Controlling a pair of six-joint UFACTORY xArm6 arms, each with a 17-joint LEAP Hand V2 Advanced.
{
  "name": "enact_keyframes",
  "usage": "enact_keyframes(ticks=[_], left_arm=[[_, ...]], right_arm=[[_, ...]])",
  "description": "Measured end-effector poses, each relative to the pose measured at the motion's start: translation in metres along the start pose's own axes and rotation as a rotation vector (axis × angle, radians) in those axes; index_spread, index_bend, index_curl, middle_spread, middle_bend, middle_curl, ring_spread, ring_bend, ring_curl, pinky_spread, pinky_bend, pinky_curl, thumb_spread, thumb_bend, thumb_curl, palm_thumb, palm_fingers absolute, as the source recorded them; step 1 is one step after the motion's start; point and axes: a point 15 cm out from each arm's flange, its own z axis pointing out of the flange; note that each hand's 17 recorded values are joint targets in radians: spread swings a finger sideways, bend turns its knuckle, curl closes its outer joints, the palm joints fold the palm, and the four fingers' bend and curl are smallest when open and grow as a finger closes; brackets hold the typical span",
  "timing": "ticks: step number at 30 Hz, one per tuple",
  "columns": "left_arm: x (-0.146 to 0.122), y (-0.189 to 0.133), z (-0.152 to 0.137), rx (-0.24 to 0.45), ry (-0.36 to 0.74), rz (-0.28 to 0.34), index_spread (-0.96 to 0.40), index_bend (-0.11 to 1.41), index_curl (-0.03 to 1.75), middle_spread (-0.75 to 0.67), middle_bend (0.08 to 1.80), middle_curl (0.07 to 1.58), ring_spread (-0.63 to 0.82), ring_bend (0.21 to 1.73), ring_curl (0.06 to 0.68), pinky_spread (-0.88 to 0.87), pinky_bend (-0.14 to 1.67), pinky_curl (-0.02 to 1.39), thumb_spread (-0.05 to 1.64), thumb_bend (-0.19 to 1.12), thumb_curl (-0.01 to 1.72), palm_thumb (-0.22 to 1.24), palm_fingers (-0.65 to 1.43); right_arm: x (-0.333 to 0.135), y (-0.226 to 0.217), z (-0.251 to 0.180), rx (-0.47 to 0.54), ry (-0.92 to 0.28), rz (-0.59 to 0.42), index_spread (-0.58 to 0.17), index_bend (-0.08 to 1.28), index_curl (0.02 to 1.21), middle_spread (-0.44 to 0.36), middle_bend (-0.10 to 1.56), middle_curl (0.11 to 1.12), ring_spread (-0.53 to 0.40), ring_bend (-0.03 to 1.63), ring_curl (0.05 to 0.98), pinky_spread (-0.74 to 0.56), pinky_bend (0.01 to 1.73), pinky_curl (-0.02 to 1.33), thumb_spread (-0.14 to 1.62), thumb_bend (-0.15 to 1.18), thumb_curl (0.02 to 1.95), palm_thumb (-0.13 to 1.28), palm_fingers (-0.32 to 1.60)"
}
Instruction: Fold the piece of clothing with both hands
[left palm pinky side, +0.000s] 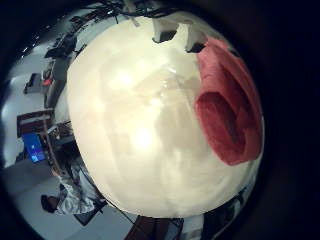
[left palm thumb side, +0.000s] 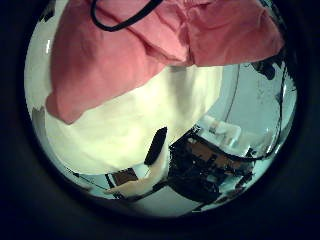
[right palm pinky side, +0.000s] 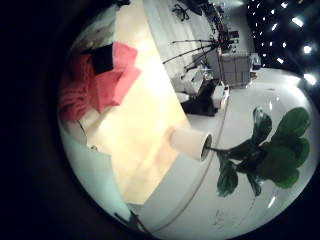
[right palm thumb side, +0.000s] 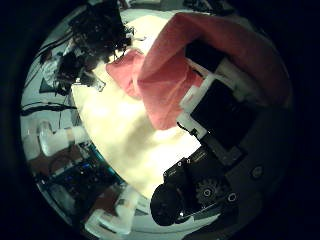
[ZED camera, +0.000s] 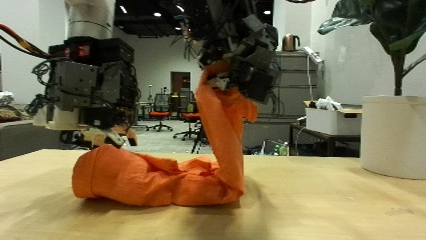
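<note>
So from where I'm sitting, the biggest thing in shot is the worktop (ZED camera: 333, 205), a pale wood surface that runs across the whole outside view. On it sits the cloth (ZED camera: 167, 170), orange, most of it heaped in a rumpled roll on the wood, with one end pulled straight up into a tall column.

That raised end goes into the right robot hand (ZED camera: 229, 72), which hangs above the worktop with its fingers curled round the top of the fabric, pinching it. Its thumb side palm view backs that up: cloth (right palm thumb side: 175, 65) is draped right over the black and white fingers (right palm thumb side: 225, 85).

The left robot hand (ZED camera: 87, 95) hangs over the other end of the heap, just above it. I can't tell whether its fingers are spread or closed; its thumb side view just shows cloth (left palm thumb side: 140, 45) close up with worktop beyond.

Off to the right on the worktop there's a white pot (ZED camera: 396, 135) with a leafy plant (ZED camera: 386, 30) in it.
</note>
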Motion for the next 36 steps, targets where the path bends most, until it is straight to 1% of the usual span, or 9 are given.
enact_keyframes(ticks=[5,8,12,15,21,25,29,31,36], left_arm=[[-0.036,0.016,-0.023,0.048,0.003,-0.062,-0.04,0.17,0.31,0.18,0.19,0.3,0.44,0.48,0.231,0.5,0.25,0.32,1.02,-0.03,0.29,0.24,0.0],[-0.048,0.024,-0.035,0.067,-0.002,-0.081,-0.04,0.17,0.31,0.18,0.19,0.3,0.43,0.48,0.23,0.5,0.25,0.32,1.02,-0.02,0.29,0.24,0.0],[-0.071,0.039,-0.036,0.074,0.006,-0.11,-0.04,0.17,0.31,0.17,0.19,0.3,0.43,0.48,0.23,0.5,0.25,0.32,1.02,-0.02,0.29,0.24,0.0],[-0.074,0.041,-0.037,0.078,0.009,-0.117,-0.04,0.16,0.31,0.17,0.19,0.31,0.43,0.48,0.23,0.5,0.25,0.32,1.02,-0.02,0.29,0.24,0.0],[-0.081,0.047,-0.037,0.08,0.011,-0.128,-0.04,0.17,0.31,0.17,0.19,0.31,0.43,0.48,0.229,0.5,0.25,0.32,1.02,-0.02,0.29,0.24,0.0],[-0.081,0.049,-0.04,0.083,0.009,-0.128,-0.04,0.17,0.32,0.17,0.19,0.31,0.43,0.48,0.229,0.5,0.25,0.32,1.02,-0.02,0.29,0.24,0.0],[-0.08,0.048,-0.04,0.084,0.011,-0.13,-0.04,0.17,0.32,0.17,0.19,0.31,0.43,0.48,0.228,0.5,0.25,0.32,1.02,-0.02,0.29,0.24,0.0],[-0.079,0.049,-0.038,0.08,0.012,-0.13,-0.04,0.17,0.32,0.17,0.19,0.31,0.43,0.48,0.228,0.5,0.25,0.32,1.02,-0.02,0.29,0.25,0.0],[-0.079,0.05,-0.038,0.076,0.014,-0.13,-0.04,0.17,0.32,0.17,0.19,0.31,0.43,0.48,0.228,0.5,0.25,0.32,1.02,-0.02,0.29,0.25,0.01]], right_arm=[[-0.013,-0.031,0.002,0.03,-0.001,-0.029,-0.243,1.05,0.84,-0.148,1.21,0.84,-0.231,1.29,0.711,-0.35,1.2,0.71,1.03,-0.01,0.79,1.07,1.11],[-0.027,-0.042,0.013,0.032,-0.014,-0.051,-0.243,1.05,0.84,-0.149,1.21,0.84,-0.23,1.29,0.711,-0.35,1.2,0.71,1.03,-0.01,0.79,1.06,1.11],[-0.036,-0.058,0.019,0.068,-0.021,-0.062,-0.243,1.05,0.84,-0.149,1.21,0.84,-0.229,1.29,0.71,-0.35,1.2,0.71,1.03,-0.01,0.79,1.05,1.11],[-0.048,-0.071,0.026,0.099,-0.052,-0.058,-0.246,1.04,0.84,-0.153,1.2,0.84,-0.226,1.28,0.707,-0.35,1.19,0.7,1.04,-0.01,0.79,1.04,1.12],[-0.088,-0.09,0.051,0.126,-0.2,-0.011,-0.251,1.03,0.83,-0.154,1.18,0.83,-0.229,1.28,0.695,-0.37,1.18,0.68,1.06,-0.02,0.76,0.99,1.13],[-0.106,-0.096,0.068,0.118,-0.241,-0.01,-0.258,0.99,0.81,-0.15,1.15,0.8,-0.232,1.25,0.661,-0.42,1.12,0.64,1.08,-0.04,0.68,0.91,1.16],[-0.112,-0.097,0.078,0.105,-0.251,-0.015,-0.296,0.87,0.76,-0.171,1.08,0.74,-0.256,1.2,0.609,-0.54,1.03,0.57,1.09,-0.03,0.61,0.87,1.09],[-0.114,-0.097,0.08,0.101,-0.253,-0.016,-0.325,0.77,0.73,-0.187,1.02,0.71,-0.283,1.15,0.582,-0.58,1.02,0.55,1.09,-0.02,0.59,0.87,1.01],[-0.119,-0.095,0.091,0.079,-0.26,-0.02,-0.415,0.43,0.65,-0.255,0.76,0.63,-0.368,1.08,0.541,-0.63,1.12,0.56,1.09,-0.02,0.54,0.87,0.46]])
